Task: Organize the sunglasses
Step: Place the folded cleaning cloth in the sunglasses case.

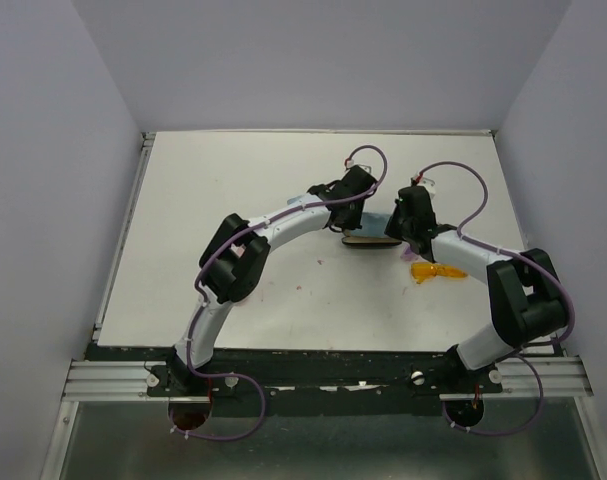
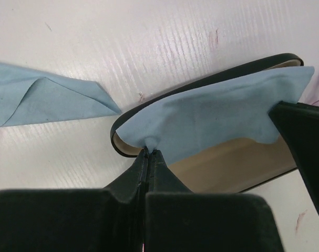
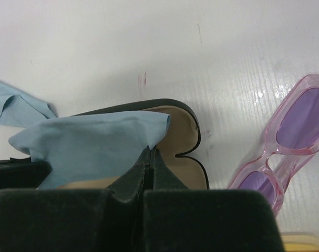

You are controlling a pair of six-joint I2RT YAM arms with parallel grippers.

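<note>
A light blue cloth (image 2: 217,115) is stretched over an open black case (image 2: 227,165) with a beige lining. My left gripper (image 2: 148,151) is shut on one corner of the cloth. My right gripper (image 3: 150,150) is shut on the opposite corner (image 3: 91,142), above the case's end (image 3: 186,131). In the top view both grippers, left (image 1: 349,222) and right (image 1: 398,233), meet over the case (image 1: 368,241). The pink-purple sunglasses (image 3: 285,147) lie on the table right of the case. The orange sunglasses (image 1: 438,271) lie by the right arm.
A second light blue cloth (image 2: 43,100) lies crumpled on the white table left of the case, also seen in the right wrist view (image 3: 14,107). Grey walls enclose the table on three sides.
</note>
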